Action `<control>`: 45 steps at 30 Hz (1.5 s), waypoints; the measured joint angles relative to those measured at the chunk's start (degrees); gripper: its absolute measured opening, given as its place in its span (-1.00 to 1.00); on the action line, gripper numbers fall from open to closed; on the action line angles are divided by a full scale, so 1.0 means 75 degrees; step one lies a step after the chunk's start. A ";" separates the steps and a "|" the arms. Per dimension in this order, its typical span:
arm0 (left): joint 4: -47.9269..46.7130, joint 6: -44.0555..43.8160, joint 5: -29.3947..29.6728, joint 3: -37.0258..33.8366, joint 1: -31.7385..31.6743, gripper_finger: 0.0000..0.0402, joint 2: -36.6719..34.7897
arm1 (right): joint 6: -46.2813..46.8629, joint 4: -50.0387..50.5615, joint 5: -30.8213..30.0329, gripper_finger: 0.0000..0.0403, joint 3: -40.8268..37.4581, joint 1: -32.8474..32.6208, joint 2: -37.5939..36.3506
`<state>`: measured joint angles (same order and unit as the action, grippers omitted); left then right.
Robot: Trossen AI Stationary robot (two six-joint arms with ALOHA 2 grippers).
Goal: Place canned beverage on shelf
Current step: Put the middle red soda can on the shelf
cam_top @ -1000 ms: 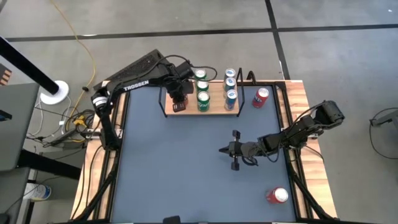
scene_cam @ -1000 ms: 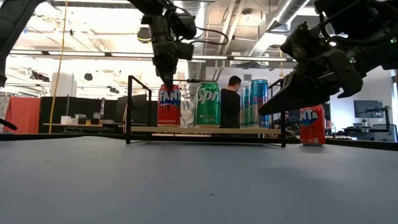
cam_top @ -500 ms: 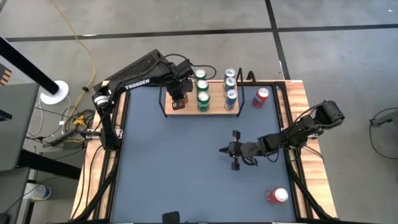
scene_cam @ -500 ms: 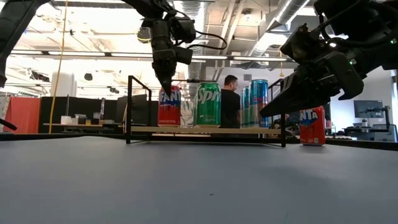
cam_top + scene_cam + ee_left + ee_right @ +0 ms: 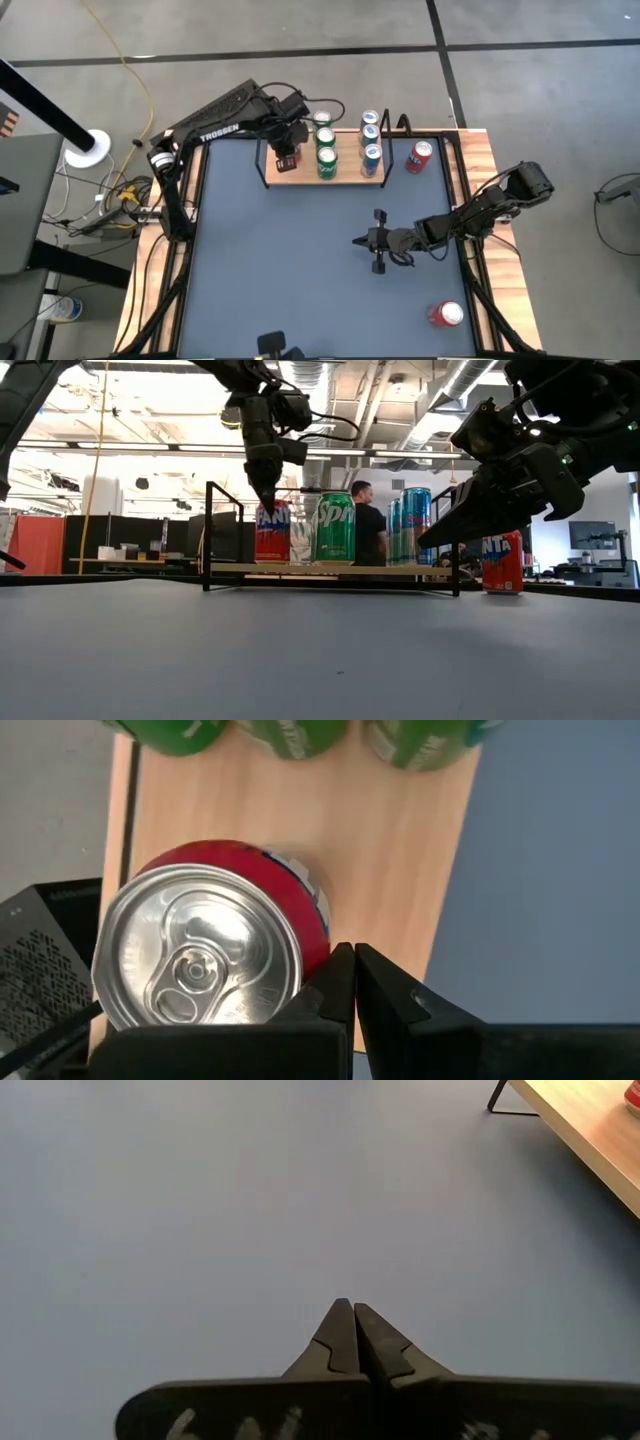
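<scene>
A red Fanta can [image 5: 287,164] stands upright on the left end of the light-wood shelf [image 5: 349,168], beside green cans [image 5: 326,152] and blue cans [image 5: 370,140]. My left gripper [image 5: 354,952] is shut and points steeply down at the red can's near side [image 5: 271,532]. My right gripper [image 5: 358,240] hangs shut over the middle of the table, clear of the top and of every can; in its wrist view the tips [image 5: 353,1308] have only bare tabletop ahead. My left gripper's shut fingertips [image 5: 340,970] lie against the red can's side wall just under its top rim [image 5: 318,942], on the side facing the table's near edge. They come from above, slanting down. The can stands upright with its base on the shelf board [image 5: 400,840].
A red can [image 5: 420,156] stands on the table just right of the shelf, and another [image 5: 446,314] stands near the right front corner. Black wire frames [image 5: 223,530] rise at the shelf's ends. People and room fittings show beyond the table in the low view.
My left gripper, shut throughout, has moved toward the table's far edge. The red can has slid a little the same way along the shelf board, staying upright.
</scene>
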<state>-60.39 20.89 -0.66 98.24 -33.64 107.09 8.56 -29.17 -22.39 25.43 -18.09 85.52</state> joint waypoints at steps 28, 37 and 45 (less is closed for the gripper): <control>0.0651 -0.0040 -0.0013 0.0006 -0.0535 -1.00 -0.0004 | 0.0000 0.0003 0.0000 -1.00 -0.0003 0.0000 0.0000; 0.0646 -0.0115 -0.0021 0.0015 -0.0691 -1.00 0.0086 | 0.0000 0.0003 0.0001 -1.00 -0.0009 0.0000 0.0000; 0.0581 -0.0015 -0.0047 0.0012 -0.0664 -1.00 0.0445 | 0.0000 0.0020 0.0001 -1.00 -0.0009 0.0003 0.0000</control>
<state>-56.03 20.78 -1.02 98.32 -38.62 110.43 8.56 -29.02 -22.38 25.36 -18.06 85.52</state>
